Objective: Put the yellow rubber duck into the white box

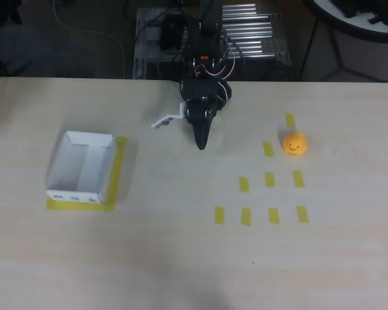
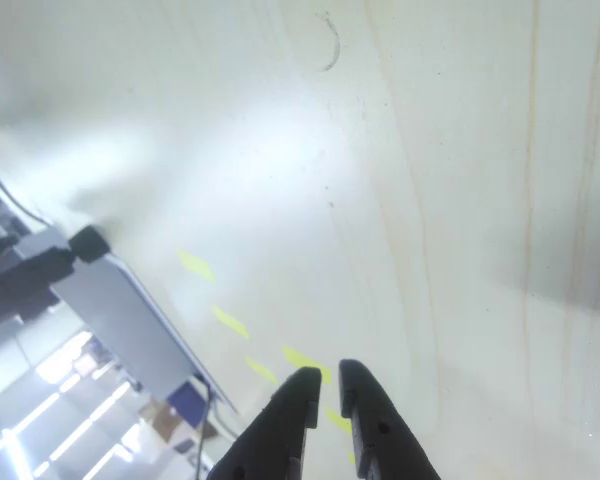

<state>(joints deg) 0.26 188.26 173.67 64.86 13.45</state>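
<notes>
From the overhead view I find the black two-finger claw (image 1: 200, 143) hanging over the pale wood-grain tabletop (image 1: 181, 258), near the far edge at mid-width, fingers pointing toward the near side. In the wrist view the claw (image 2: 325, 385) has its fingers drawn almost together, only a thin slit between the tips, and nothing held.

The small rounded orange-yellow rubber duck (image 1: 295, 143) sits on the tabletop to the right of the claw in the overhead view, at about the same depth, well apart from it. It rests among short flat yellow tape strips (image 1: 269, 179), just beside the uppermost ones. Being near round, it shows no long axis worth lining up on; its face mark looks toward the near edge.

The white rectangular cardboard box with low walls (image 1: 59, 169) lies well to the left of the claw, on a yellow tape patch, standing empty.

My judgement: the reach for the duck has not begun. The coming move calls for a swing rightward and a wider opening. The ground between is bare, and the duck stands well in from the tabletop's right edge.
</notes>
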